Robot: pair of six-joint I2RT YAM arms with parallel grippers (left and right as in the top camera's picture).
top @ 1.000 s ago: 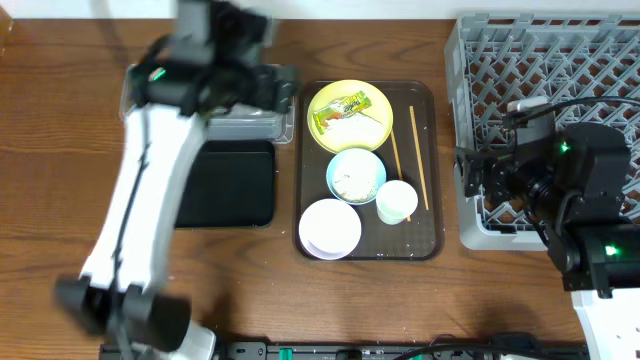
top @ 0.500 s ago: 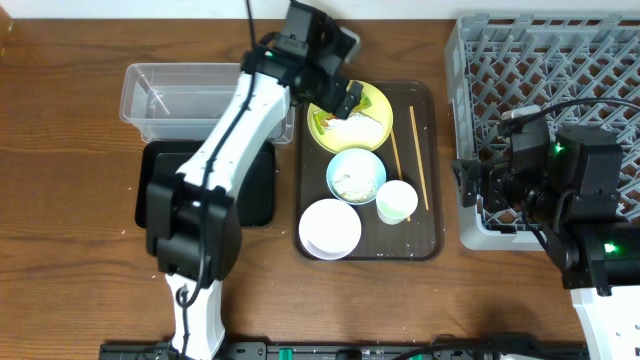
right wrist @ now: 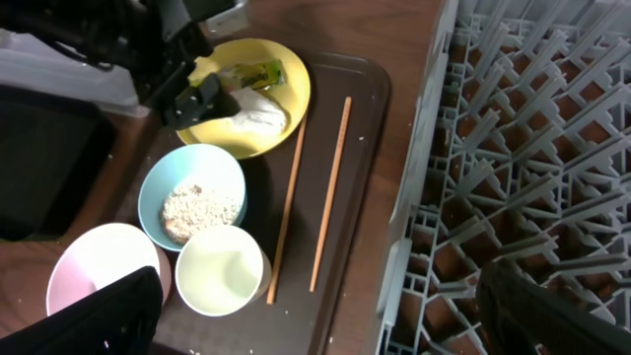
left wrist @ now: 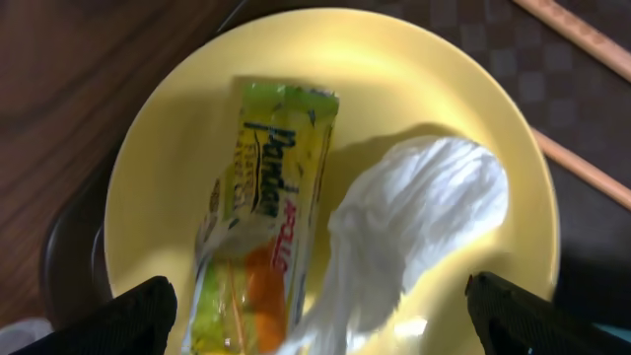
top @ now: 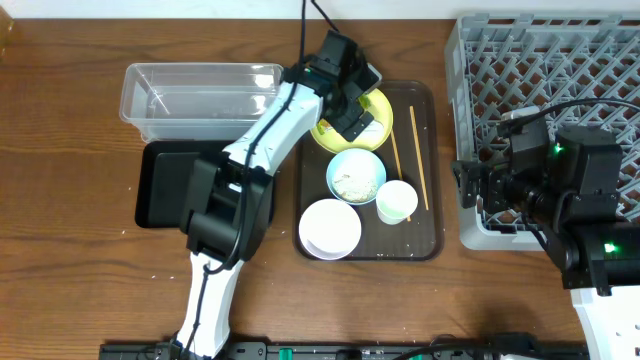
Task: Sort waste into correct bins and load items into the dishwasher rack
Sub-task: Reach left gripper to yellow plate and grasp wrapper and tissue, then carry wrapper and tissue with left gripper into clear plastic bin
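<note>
overhead: left gripper hangs over the round yellow plate on the brown serving tray. left wrist: jaws wide, empty; the green-and-yellow snack wrapper lies below between them, long axis across the jaw line, white crumpled paper touching it. right wrist: right gripper wide, well apart.

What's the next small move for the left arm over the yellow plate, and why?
Probably lower the left gripper straight down. It hangs open above the yellow plate, with the snack wrapper and crumpled paper lying between its fingers, apparently untouched. It can then close on one of them.
</note>
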